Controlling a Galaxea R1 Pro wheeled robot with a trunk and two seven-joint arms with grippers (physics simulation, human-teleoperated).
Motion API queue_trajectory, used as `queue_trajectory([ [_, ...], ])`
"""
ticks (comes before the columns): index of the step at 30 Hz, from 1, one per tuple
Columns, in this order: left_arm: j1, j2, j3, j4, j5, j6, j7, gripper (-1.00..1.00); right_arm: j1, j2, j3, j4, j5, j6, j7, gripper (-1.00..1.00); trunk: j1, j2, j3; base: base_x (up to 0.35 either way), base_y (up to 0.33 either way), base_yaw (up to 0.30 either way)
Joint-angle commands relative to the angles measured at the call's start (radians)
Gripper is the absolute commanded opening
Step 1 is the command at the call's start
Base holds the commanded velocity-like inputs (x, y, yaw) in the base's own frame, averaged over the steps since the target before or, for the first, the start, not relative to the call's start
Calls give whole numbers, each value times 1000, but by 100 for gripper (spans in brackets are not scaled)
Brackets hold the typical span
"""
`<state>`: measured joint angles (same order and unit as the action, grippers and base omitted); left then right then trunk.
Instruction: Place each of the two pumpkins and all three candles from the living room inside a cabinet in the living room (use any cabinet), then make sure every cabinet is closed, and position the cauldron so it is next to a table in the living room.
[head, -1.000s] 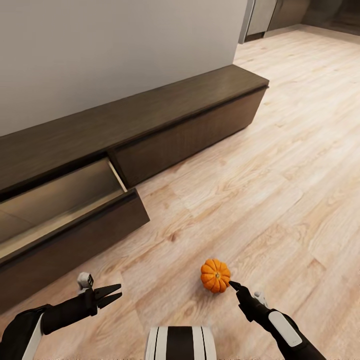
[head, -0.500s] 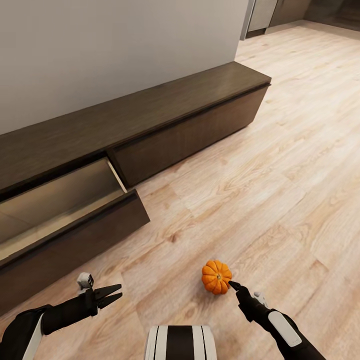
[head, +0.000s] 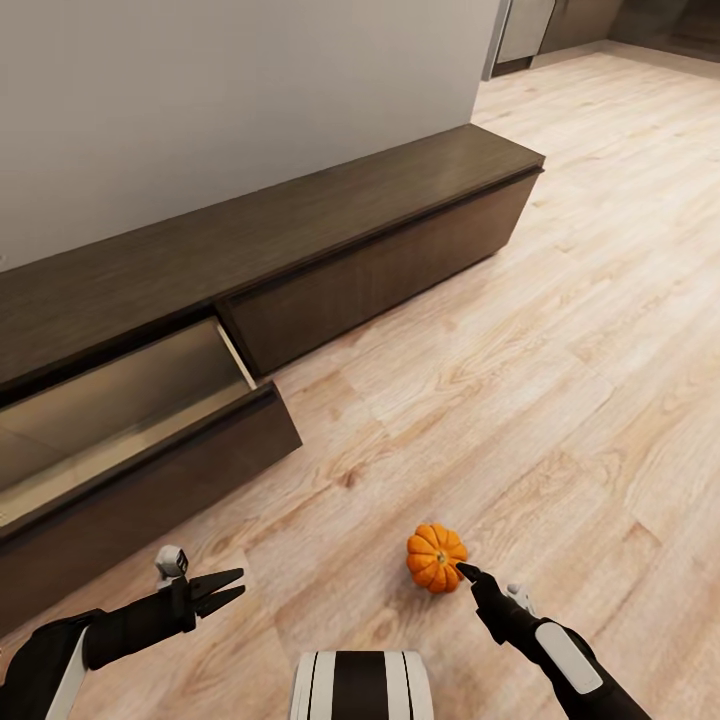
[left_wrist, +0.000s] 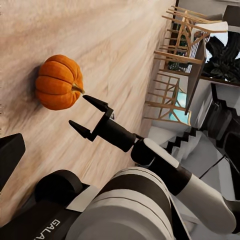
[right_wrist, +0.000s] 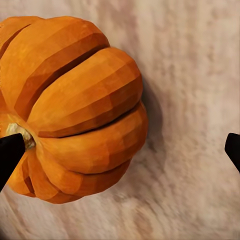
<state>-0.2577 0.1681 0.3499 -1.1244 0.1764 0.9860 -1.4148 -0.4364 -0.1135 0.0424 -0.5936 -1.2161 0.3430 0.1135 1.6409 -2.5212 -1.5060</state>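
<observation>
The pumpkin (head: 436, 558) sits upright on the floor (head: 560, 380), well apart from the cabinet (head: 300, 250), whose drawer (head: 130, 440) stands pulled out toward 10 o'clock from it. The right gripper (head: 466, 572) sits just beside the pumpkin with its fingers spread; in the right wrist view one fingertip (right_wrist: 10, 152) lies against the stem end while the other is off to the far side of bare floor, so the pumpkin (right_wrist: 70, 105) is not centred between them. Closing from here would likely catch only the stem edge, and the round, ribbed body could roll or squirt away across the smooth boards; a low approach could also jam a fingertip into the floor. The left gripper (head: 228, 587) hovers at 8 o'clock from the pumpkin, spread and empty. The only legible writing is "GALA" on the robot's body (left_wrist: 59, 227) in the left wrist view, cut off at the edge.
</observation>
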Motion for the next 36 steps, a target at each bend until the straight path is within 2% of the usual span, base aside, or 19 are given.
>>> queue_trajectory([
  [1,0,0,0,0,0,0,0,100,0,0,0,0,0,0,0,100,0,0,0,30,79,0],
  [7,0,0,1,0,0,-1,0,100,0,0,0,0,0,0,0,100,0,0,0,9,25,0],
  [14,0,1,1,0,0,0,0,100,0,0,0,0,0,-1,0,100,2,-1,-19,0,1,0],
  [36,0,1,1,0,0,1,0,100,-1,1,0,0,1,0,0,100,2,-1,-19,29,29,0],
])
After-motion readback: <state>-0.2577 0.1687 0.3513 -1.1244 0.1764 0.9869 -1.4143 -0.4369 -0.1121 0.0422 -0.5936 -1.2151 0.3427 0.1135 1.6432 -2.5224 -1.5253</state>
